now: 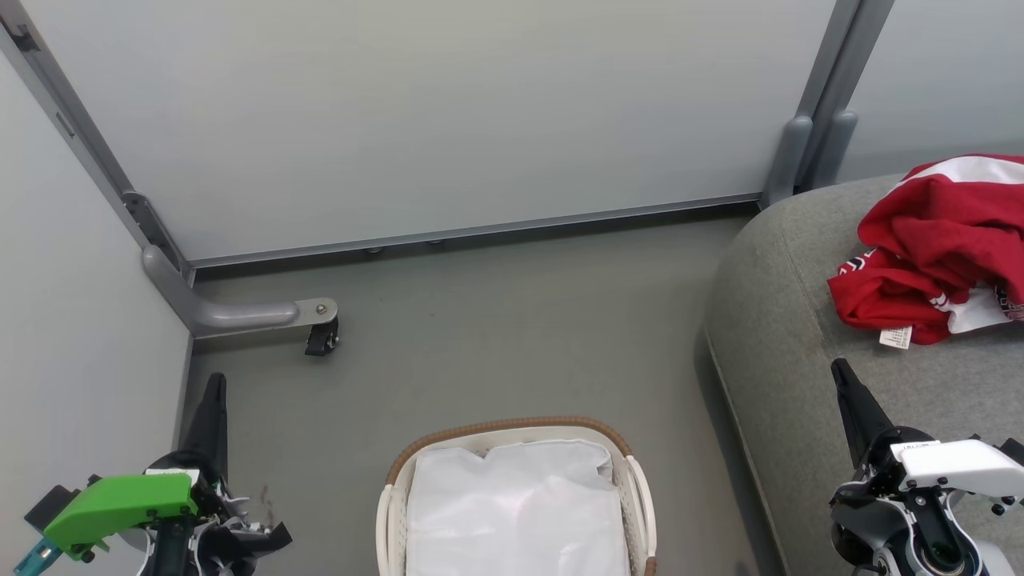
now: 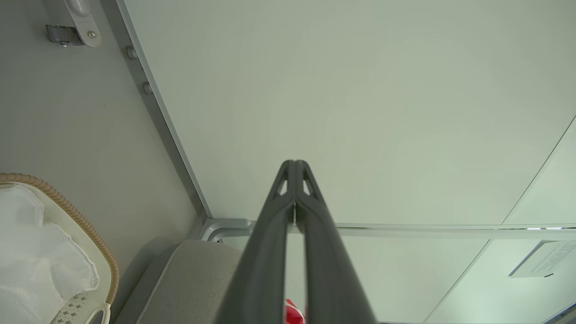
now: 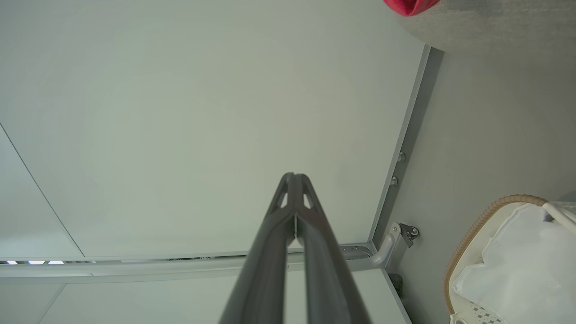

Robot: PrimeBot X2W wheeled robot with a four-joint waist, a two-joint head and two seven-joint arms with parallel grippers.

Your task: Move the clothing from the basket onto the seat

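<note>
Clothing point(image 1: 936, 256) lies heaped on the seat point(image 1: 800, 360), just beyond the right gripper point(image 1: 838, 368) and to its right, so the transfer looks finished. That gripper and the left gripper point(image 1: 216, 382) stand pinched shut, holding nothing, with the basket point(image 1: 512, 426) between them, its white liner point(image 1: 520, 512) bare. Grey floor point(image 1: 496, 320) and pale partition panels point(image 1: 400, 120) lie ahead.

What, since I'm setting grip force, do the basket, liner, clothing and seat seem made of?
Basket: smooth white plastic, it seems, with punched holes in the wall; brown rim looks woven, perhaps imitation. Liner: thin white plastic-like sheet, creased. Clothing: soft red jersey-like fabric, crumpled in folds, white trim. Seat: matte grey woven upholstery with a stitched seam.
</note>
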